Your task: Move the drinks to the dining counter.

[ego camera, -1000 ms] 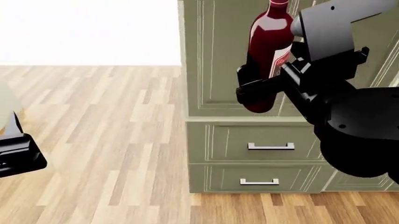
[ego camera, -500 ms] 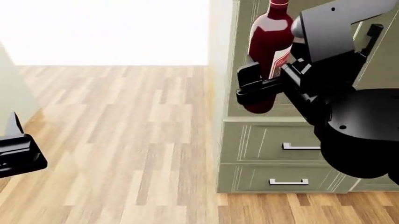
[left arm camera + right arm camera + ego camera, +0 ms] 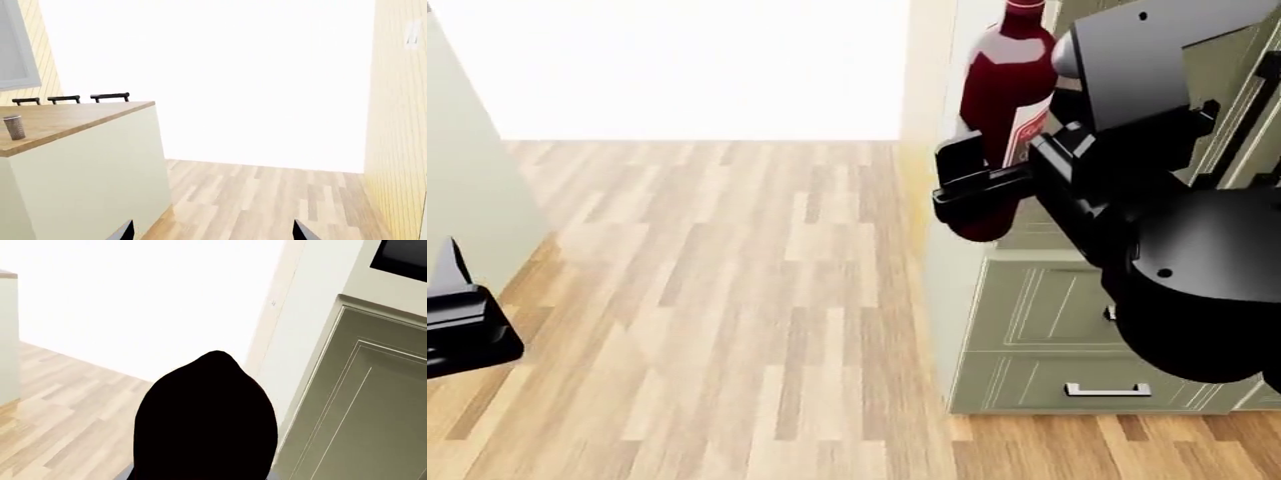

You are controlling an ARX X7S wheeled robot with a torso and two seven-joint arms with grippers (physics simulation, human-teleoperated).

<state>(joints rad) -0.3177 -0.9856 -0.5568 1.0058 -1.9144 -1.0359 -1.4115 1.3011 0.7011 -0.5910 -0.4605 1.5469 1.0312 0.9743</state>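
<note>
Right pincer (image 3: 961,190): pinching the wine bottle (image 3: 1004,110) low on its body, black fingers wrapped round the glass from the side.
Wine bottle: upright, held in the air in front of the sage-green cabinet (image 3: 1034,330), clear of the floor; dark red with a red capsule at the neck.
Label: white, with some red print along its edge, mostly turned away behind the arm; nothing on it can be read.
Right wrist view: a large black rounded shape (image 3: 207,420) fills the middle, too dark to make out any detail.
Left pincer (image 3: 461,325): low at the left edge of the head view, holding nothing; in the left wrist view two dark fingertips (image 3: 123,231) stand well apart, so it is spread.
Dining worktop (image 3: 67,117): light wood top over plain pale sides, seen from the left wrist camera.
Ribbed cup (image 3: 14,127): grey-brown, lidded, standing upright on that worktop near its edge; no writing can be seen on it.
Chairs (image 3: 110,96): three dark chair backs showing beyond the far side of the worktop.
Floor (image 3: 734,300): pale wood planks.
Drawers (image 3: 1108,388): metal bar handles on the cabinet's lower fronts.
</note>
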